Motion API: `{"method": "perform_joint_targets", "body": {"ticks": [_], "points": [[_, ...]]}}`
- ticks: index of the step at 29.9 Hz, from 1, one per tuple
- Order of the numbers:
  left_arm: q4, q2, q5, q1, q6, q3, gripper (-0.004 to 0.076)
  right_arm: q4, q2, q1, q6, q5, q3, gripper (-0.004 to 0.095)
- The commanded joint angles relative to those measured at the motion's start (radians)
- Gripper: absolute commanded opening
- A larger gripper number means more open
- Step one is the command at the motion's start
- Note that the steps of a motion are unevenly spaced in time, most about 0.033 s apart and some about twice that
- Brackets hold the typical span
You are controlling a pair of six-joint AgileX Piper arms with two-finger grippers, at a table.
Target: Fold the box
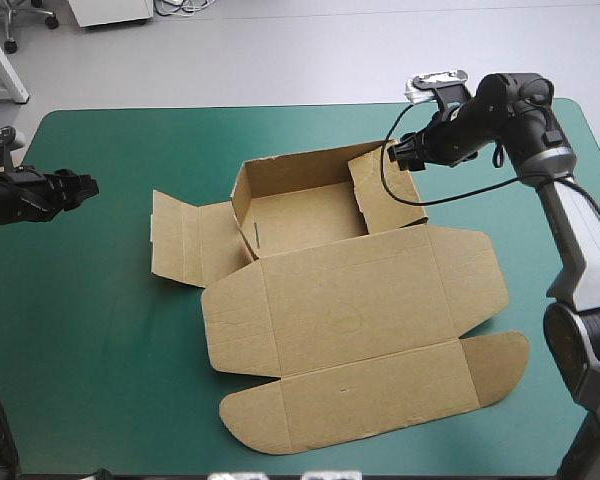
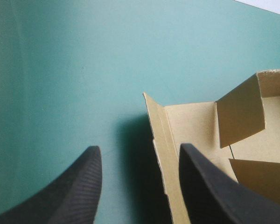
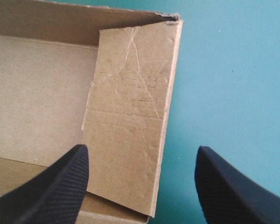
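A: Where does the left gripper [image 1: 86,186] stand?
B: At the left edge of the teal-green desk [image 1: 100,340], well apart from the box [image 1: 360,330]. Its black fingers are spread and point toward the side flap [image 1: 178,240], which is raised.

A: And the box?
B: It sits mid-desk. Its long axis runs from far to near and slants a little rightward. The tray [image 1: 305,215] is at the far end with its mouth up. The lid [image 1: 380,285] lies flat toward the near edge, with rounded flaps at its near corners.

A: What is in the tray?
B: Only its own bare brown floor. The far wall stands upright and the right wall [image 1: 385,192] is raised but tilted.

A: And the right gripper [image 1: 396,153]?
B: It hovers at that wall's far end with its fingers apart and the wall's edge ahead of them. Whether it touches the wall cannot be told.
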Motion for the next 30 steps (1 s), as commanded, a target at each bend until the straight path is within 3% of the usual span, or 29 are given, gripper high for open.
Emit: {"method": "perform_joint_targets", "body": {"ticks": [1,8,14,16,23,30], "points": [[-0.058,-0.036,-0.022,0.000,0.001,-0.022,0.0366,0.011,-0.117,-0.005,0.002,-0.029,-0.032,0.0604],[-0.058,-0.036,-0.015,0.000,0.001,-0.022,0.0366,0.000,-0.268,-0.002,-0.005,-0.135,0.203,0.0552],[-0.058,-0.036,-0.007,0.000,0.001,-0.022,0.0366,0.021,-0.457,-0.002,-0.013,-0.498,0.589,0.0552],[-0.058,-0.036,-0.007,0.000,0.001,-0.022,0.0366,0.022,-0.473,-0.002,-0.015,-0.566,0.662,0.0552],[-0.058,-0.036,-0.011,0.000,0.001,-0.022,0.0366,0.120,-0.371,-0.002,-0.149,-0.584,0.676,0.0623],[-0.058,-0.036,-0.016,0.000,0.009,-0.022,0.0366,0.151,-0.227,-0.002,-0.158,-0.551,0.570,0.0633]]}}
